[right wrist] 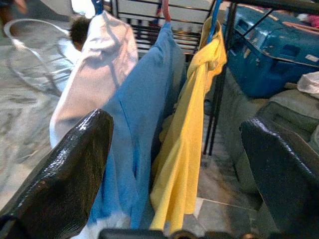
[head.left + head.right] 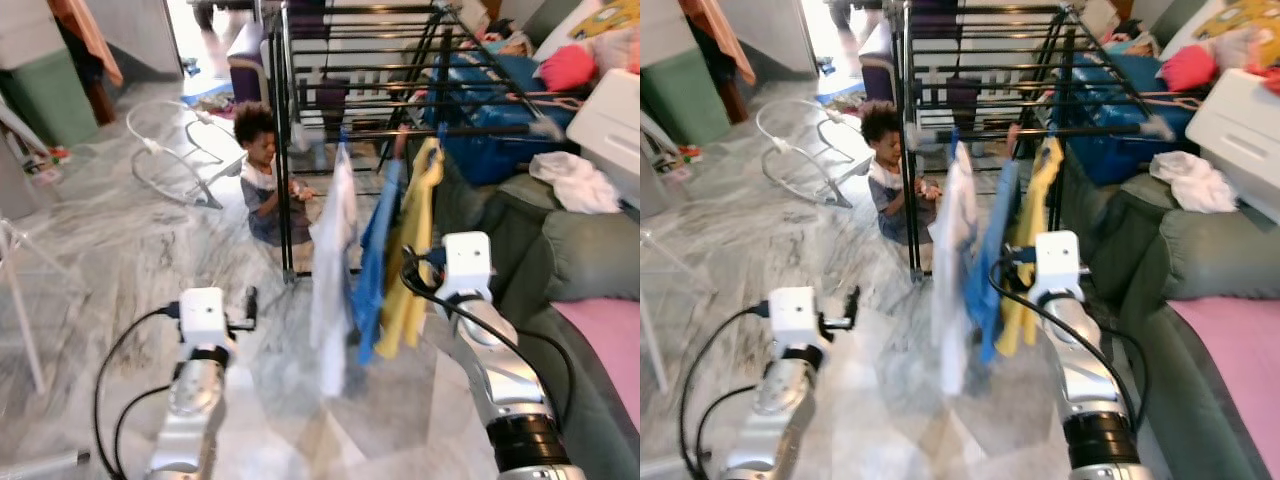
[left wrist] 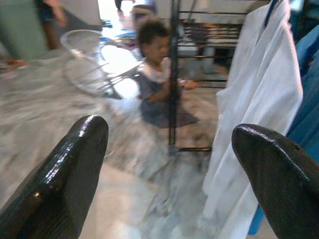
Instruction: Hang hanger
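Right wrist view has the drying rack point(image 2: 370, 90) ahead of the right gripper point(image 1: 174, 164), its fingers spread and empty. White shirt point(image 1: 89, 74), blue shirt point(image 1: 144, 109) and yellow shirt point(image 1: 192, 124) hang there, seemingly on hangers point(image 1: 214, 20). Left gripper point(image 3: 164, 164) gapes empty too.

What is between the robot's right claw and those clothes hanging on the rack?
Nothing visible. The right gripper is open and faces the blue garment and yellow garment on the drying rack across open air. A child sits beyond the rack, off that path.
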Robot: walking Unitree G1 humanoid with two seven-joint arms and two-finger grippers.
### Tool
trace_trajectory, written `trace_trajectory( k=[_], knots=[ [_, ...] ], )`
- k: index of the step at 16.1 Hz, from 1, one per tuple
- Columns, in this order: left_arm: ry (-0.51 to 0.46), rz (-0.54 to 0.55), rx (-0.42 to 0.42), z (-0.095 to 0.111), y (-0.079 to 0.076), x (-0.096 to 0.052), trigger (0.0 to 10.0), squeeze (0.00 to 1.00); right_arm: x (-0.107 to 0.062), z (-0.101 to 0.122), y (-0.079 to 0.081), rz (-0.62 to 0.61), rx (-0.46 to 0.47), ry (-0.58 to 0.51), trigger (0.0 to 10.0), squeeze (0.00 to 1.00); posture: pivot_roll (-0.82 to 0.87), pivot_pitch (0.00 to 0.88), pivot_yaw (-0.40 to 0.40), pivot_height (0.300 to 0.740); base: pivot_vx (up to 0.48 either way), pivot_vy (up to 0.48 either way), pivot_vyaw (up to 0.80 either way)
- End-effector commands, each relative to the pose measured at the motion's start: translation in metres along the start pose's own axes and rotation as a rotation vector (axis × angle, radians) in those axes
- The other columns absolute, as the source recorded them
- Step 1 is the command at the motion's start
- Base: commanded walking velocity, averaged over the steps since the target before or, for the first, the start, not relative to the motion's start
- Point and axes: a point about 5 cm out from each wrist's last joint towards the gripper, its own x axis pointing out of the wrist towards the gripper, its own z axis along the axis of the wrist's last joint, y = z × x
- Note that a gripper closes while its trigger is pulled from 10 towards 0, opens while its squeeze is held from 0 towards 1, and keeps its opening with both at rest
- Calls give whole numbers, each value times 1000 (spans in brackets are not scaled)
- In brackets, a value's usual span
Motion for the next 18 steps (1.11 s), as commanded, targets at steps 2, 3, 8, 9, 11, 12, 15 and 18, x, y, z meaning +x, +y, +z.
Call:
trace_trajectory(
  k=[2, 3, 8, 9, 11, 12, 15, 18],
  knots=[
    [5, -10, -13, -1, -1, 1, 10000, 0, 0, -1, -1, -9, -1, 5, 10000, 0, -111, 0, 39, 740, 0, 0, 0],
    [3, -9, -4, -2, 1, 1, 10000, 0, 0, -1, -1, -8, -1, 5, 10000, 0, -111, 0, 39, 740, 0, 0, 0],
    [1, -11, -15, 0, 2, 5, 10000, 0, 0, -3, -2, -8, -4, 7, 10000, 0, -113, 0, 46, 740, 0, 0, 0],
    [6, -9, -9, -1, 2, 5, 10000, 0, 0, -5, -1, -3, -1, 17, 10000, 0, -113, 0, 46, 740, 0, 0, 0],
    [24, -4, 0, -6, 5, 5, 10000, 0, 0, -11, 0, 1, 24, 41, 10000, 0, -112, 0, 47, 740, 0, 0, 0],
    [36, -1, 6, -10, 8, 3, 10000, 0, -1, -15, 0, -5, 34, 55, 10000, 0, -107, 0, 48, 740, 0, 0, 0],
    [93, 13, 38, -24, 22, -5, 10000, 0, -7, -36, -3, -42, 56, 118, 10000, 0, -85, 0, 57, 740, 0, 0, 0],
    [158, 4, 78, -44, 30, -19, 10000, 0, -22, -59, -2, -33, 50, 182, 10000, 0, -64, 17, 55, 740, 0, 0, 0]
  ],
)
